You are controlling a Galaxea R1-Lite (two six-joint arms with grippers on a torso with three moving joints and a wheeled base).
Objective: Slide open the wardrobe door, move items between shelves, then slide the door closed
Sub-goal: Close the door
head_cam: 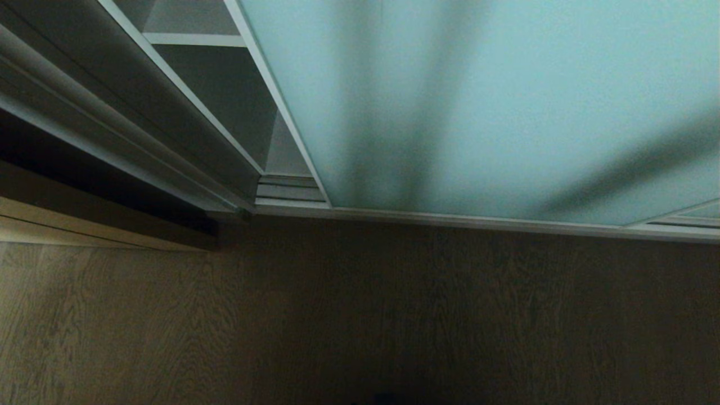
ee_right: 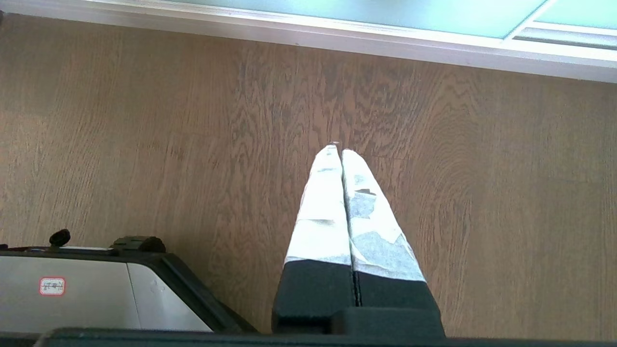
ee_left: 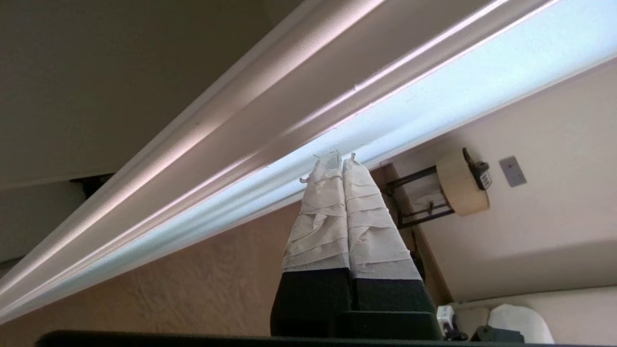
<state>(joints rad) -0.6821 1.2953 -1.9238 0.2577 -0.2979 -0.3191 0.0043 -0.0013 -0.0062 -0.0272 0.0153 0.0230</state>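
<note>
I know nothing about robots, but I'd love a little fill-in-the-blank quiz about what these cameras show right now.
1. The floor in front of the wardrobe is made of ____.
2. The right gripper hangs over the floor with its jaws ____.
3. The sliding wardrobe door is a frosted panel of ____.
4. To the left of that door, a white ____ shows inside the wardrobe.

Missing words: wood; shut; glass; shelf

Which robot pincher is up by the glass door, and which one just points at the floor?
The left gripper is up by the sliding wardrobe door. The right gripper points at the wooden floor.
</note>
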